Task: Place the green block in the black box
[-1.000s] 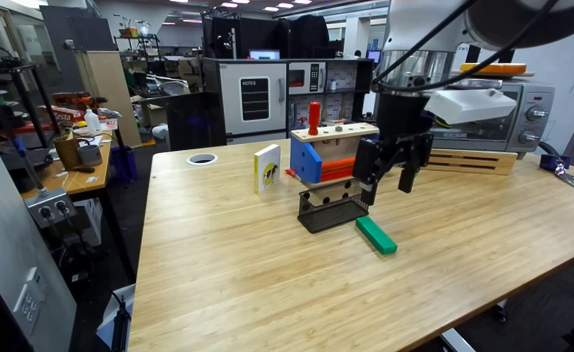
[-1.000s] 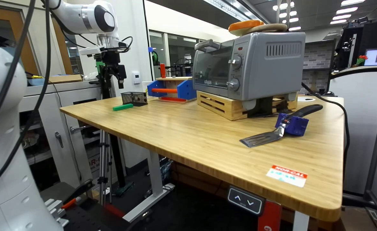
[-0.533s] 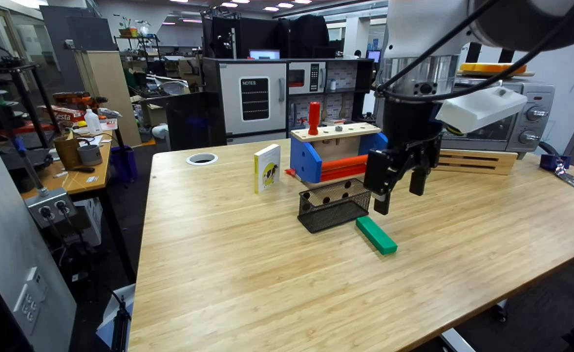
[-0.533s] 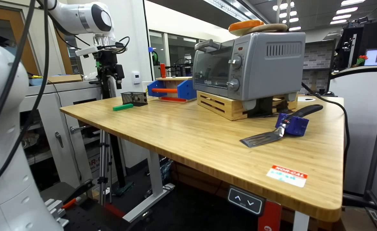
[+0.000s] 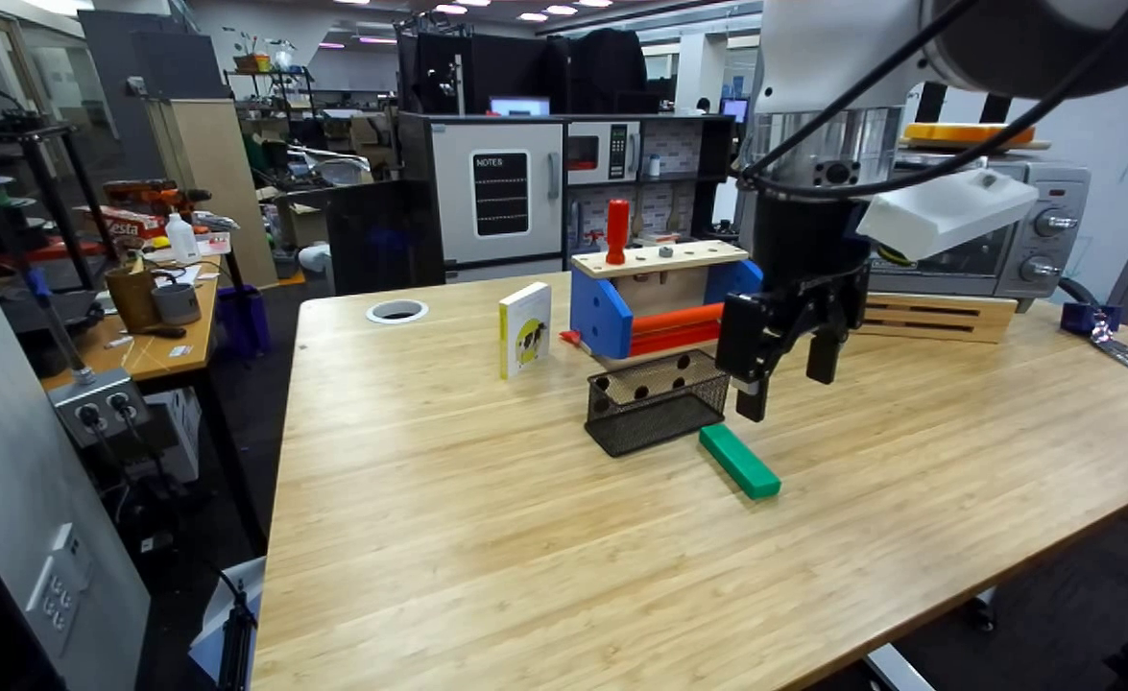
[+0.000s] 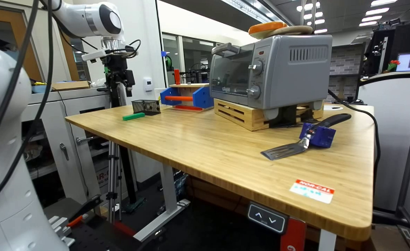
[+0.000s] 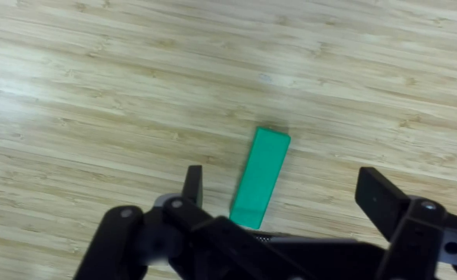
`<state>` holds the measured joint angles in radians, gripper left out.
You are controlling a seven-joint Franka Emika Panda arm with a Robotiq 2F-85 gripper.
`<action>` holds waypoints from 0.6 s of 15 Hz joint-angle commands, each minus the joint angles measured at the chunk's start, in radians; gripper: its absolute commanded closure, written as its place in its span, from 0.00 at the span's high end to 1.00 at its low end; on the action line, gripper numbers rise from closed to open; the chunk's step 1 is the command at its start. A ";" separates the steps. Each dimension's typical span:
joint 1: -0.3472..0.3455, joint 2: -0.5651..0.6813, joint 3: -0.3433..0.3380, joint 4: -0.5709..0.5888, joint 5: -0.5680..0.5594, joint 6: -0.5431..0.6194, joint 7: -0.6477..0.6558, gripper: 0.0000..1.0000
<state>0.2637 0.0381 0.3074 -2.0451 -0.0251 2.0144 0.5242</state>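
Hovering above table (image 5: pixel 487 537), jaws spread wide | green block (image 5: pixel 739 463) lying flat | just beside black box (image 5: pixel 658 420)

Can't tell from here if block (image 5: pixel 739 462) & box (image 5: pixel 655 422) touch. In wrist view just a sliver of the box shows past the gripper (image 7: pixel 281 184), itself cut by btm edge. In an exterior view the arm (image 5: pixel 818 48) is cut off up top & hides pt of the oven (image 5: pixel 1053 245); toolbox (image 5: pixel 602 312) pt bhd gripper. Book (image 5: pixel 525 331) txt too small to read, writing on sticker (image 6: pixel 311 192) blurred, bkgd screen (image 5: pixel 519 107) too tiny to make out.
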 commanded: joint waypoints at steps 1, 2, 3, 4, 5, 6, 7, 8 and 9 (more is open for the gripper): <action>0.014 0.011 -0.016 0.015 -0.030 -0.133 0.155 1.00; 0.018 0.017 -0.015 0.016 -0.052 -0.162 0.218 1.00; 0.020 0.029 -0.014 0.027 -0.056 -0.202 0.270 1.00; 0.024 0.044 -0.012 0.042 -0.056 -0.247 0.320 1.00; 0.030 0.060 -0.011 0.060 -0.052 -0.294 0.369 1.00; 0.036 0.073 -0.011 0.073 -0.047 -0.317 0.396 1.00; 0.042 0.085 -0.011 0.090 -0.044 -0.317 0.414 1.00; 0.049 0.097 -0.011 0.108 -0.044 -0.311 0.422 1.00; 0.055 0.108 -0.011 0.126 -0.045 -0.281 0.421 1.00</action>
<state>0.2996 0.0972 0.3036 -1.9975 -0.0613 1.7532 0.9139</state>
